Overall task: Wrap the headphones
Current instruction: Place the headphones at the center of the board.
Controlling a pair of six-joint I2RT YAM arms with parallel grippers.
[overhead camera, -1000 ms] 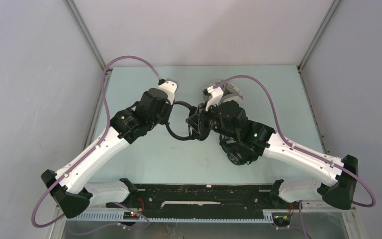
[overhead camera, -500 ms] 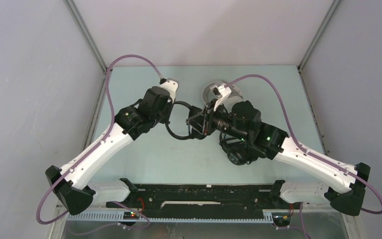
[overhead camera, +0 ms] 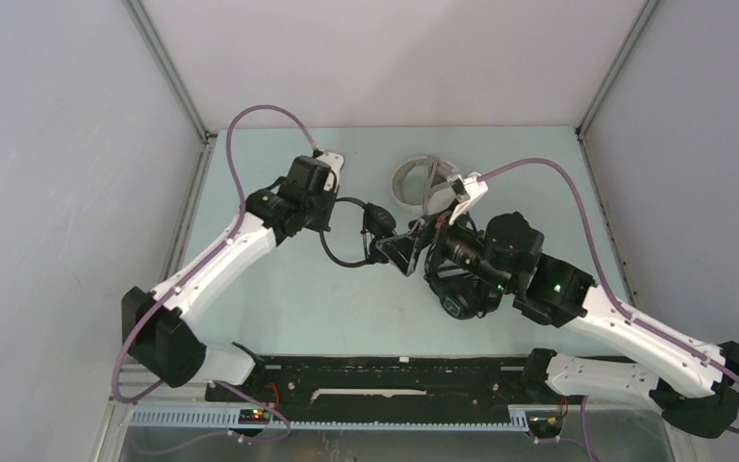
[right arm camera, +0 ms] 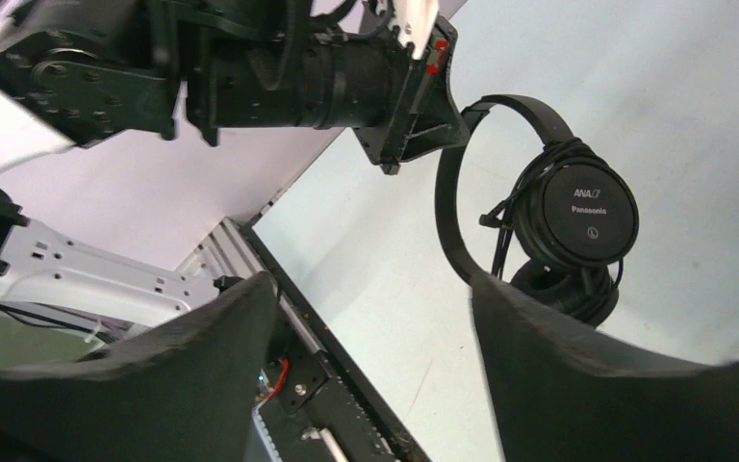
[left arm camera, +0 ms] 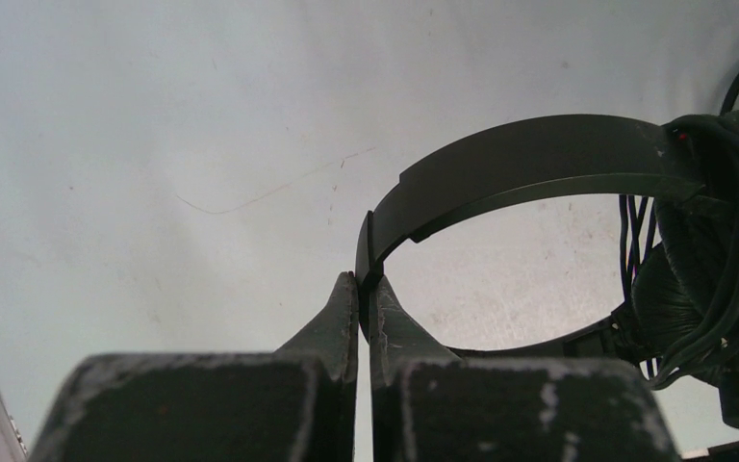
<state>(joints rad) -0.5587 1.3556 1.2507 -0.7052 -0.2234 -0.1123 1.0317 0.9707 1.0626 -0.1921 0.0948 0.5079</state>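
The left gripper [left arm camera: 358,289] pinches the thin headband [left arm camera: 539,144] of the headphones [right arm camera: 587,207] mid-table. The right gripper [right arm camera: 370,289] stands spread just beside them. We judge them light, the cable [left arm camera: 731,250] limp, and the springy headband the best hold.

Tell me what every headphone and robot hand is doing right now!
slim black headphones, cable wound round the cups, held by the headband.
left gripper, shut on that headband.
right gripper, open, empty.
white-grey headphones, lying on the table, untouched.
bulky black headphones, on the table, partly hidden.
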